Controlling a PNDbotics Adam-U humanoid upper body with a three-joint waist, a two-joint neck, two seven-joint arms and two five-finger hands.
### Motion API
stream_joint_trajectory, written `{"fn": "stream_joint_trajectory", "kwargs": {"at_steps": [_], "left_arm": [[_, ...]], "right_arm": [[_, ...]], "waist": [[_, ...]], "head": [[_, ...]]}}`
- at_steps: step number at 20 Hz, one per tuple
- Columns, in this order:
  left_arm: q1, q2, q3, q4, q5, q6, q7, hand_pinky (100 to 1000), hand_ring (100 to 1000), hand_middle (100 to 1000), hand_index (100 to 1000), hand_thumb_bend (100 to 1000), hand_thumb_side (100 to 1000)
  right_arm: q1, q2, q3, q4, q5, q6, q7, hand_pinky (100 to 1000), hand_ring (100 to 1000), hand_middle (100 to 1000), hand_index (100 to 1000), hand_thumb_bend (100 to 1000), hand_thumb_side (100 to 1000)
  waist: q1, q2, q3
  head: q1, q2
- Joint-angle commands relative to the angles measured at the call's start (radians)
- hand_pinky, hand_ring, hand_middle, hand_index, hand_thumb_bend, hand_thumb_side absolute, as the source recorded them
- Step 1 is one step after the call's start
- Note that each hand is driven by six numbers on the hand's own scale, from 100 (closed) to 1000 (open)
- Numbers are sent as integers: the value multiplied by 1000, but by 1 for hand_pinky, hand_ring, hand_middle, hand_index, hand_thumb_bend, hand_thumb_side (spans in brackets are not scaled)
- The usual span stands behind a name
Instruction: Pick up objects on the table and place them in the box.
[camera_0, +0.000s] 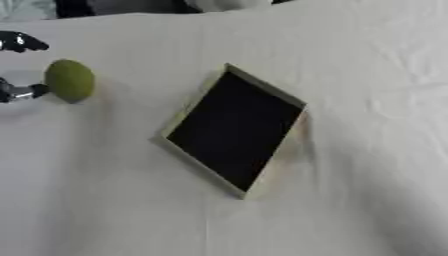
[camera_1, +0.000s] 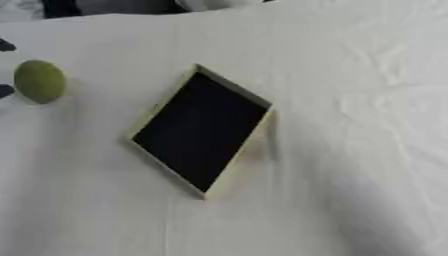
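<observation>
Table is covered by white cloth. Box is set askew at centre, dark inside, nothing seen in it. Green ball is being reached for by open left hand at left edge, presumably for carrying to the box.

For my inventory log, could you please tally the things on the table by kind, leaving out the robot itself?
Green round object, at the left hand: 1
Box, pale rim with dark inside: 1
Total: 2
</observation>
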Motion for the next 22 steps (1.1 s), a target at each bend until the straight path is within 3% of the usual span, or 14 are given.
{"fn": "stream_joint_trajectory", "kwargs": {"at_steps": [1,4,6,7,12,14,16,17,18,22], "left_arm": [[-30,5,28,9,-66,-352,-343,937,919,842,912,478,341],[-35,-9,36,29,-134,-352,-306,927,914,835,910,494,283],[-34,-12,35,35,-186,-352,-273,912,906,825,907,497,126],[-34,-13,36,38,-210,-352,-253,897,897,816,903,496,100],[-33,-18,47,53,-307,-352,-124,801,832,749,888,478,100],[-32,-21,52,60,-332,-351,-67,704,757,653,854,418,100],[-30,-22,56,62,-352,-340,0,673,729,618,835,399,100],[-30,-22,55,62,-363,-336,31,558,618,522,736,372,100],[-32,-21,63,51,-366,-327,83,501,568,474,670,405,100],[-29,-20,62,-20,-432,-288,368,423,487,408,578,551,100]], "right_arm": [[-13,-18,-1,-21,-8,-1,3,707,800,605,847,100,538],[-16,-15,0,-21,-10,-1,4,708,800,606,847,100,538],[-17,-15,0,-21,-11,0,4,707,800,605,847,100,538],[-16,-15,0,-21,-11,0,5,708,800,605,847,100,538],[-16,-13,1,-21,-12,1,7,708,800,605,847,100,538],[-16,-13,1,-21,-11,1,8,708,801,605,847,100,538],[-17,-12,1,-21,-12,1,8,708,801,606,847,100,538],[-17,-12,1,-21,-12,2,8,708,801,606,848,100,538],[-16,-12,1,-21,-12,2,8,708,801,605,848,100,538],[-17,-12,1,-21,-12,2,9,709,801,606,848,100,538]], "waist": [[-2,-25,-1],[-3,-24,-4],[-2,-24,-4],[-2,-24,-4],[-3,-25,-4],[-4,-25,-3],[-4,-25,-3],[-4,-25,-3],[-3,-25,-2],[-3,-26,-2]], "head": [[5,3],[6,2],[6,2],[6,2],[8,-1],[8,-1],[8,0],[8,0],[8,0],[9,0]]}}
